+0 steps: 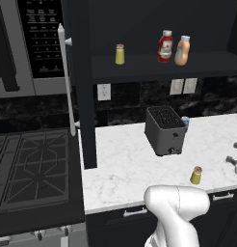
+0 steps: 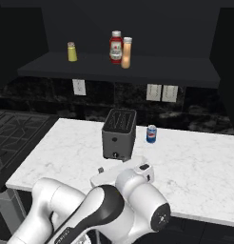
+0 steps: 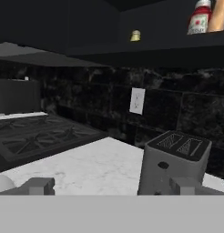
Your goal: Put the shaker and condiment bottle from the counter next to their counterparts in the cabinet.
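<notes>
A dark grey two-slot toaster (image 1: 164,130) stands beside a small blue soda can (image 2: 151,134); black gas stove grates (image 1: 31,164) lie left

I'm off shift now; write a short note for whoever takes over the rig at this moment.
Claw: open and holding nothing, low over the counter, facing the toaster.
Condiment bottle: already on the cabinet shelf, right beside the red ketchup bottle. That half is done.
Shaker: upright near the counter's front edge, in front of the toaster to its right, not yet picked up.
Left: grasp the shaker and set it by the grey-capped shaker, at the shelf's left end.
A blue can stands behind the toaster.
</notes>
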You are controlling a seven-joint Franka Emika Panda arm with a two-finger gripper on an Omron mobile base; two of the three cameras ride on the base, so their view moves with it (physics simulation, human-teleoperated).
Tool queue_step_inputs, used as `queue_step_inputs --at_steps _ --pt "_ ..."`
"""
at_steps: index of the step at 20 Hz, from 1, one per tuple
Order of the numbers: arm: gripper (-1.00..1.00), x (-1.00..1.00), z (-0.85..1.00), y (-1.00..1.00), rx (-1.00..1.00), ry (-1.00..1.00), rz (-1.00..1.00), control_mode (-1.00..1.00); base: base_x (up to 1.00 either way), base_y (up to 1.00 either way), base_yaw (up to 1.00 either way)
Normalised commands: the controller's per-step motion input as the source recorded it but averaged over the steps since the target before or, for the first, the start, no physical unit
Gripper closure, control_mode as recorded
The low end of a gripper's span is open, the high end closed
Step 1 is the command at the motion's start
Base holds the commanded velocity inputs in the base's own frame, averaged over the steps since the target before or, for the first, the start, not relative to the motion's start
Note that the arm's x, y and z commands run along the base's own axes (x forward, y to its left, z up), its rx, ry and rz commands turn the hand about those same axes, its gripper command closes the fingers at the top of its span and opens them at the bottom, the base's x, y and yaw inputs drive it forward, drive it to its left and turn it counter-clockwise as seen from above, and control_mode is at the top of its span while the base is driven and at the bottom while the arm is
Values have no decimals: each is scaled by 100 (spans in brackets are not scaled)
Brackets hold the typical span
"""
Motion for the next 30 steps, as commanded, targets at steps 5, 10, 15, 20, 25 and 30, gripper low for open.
queue_step_inputs --at_steps 5,10,15,20,25,30 --pt "-100 37 -56 6 -1 3 10 -100 0 0 0" --pt "-100 40 -59 0 -1 1 9 -100 0 0 0" --pt "-100 43 -37 -8 0 8 7 -100 0 0 0" --pt "-100 31 -19 -30 -5 21 6 -100 0 0 0" --pt "-100 11 -16 -16 -2 7 7 -100 0 0 0" --pt "-100 0 -33 -34 0 0 24 -100 0 0 0"
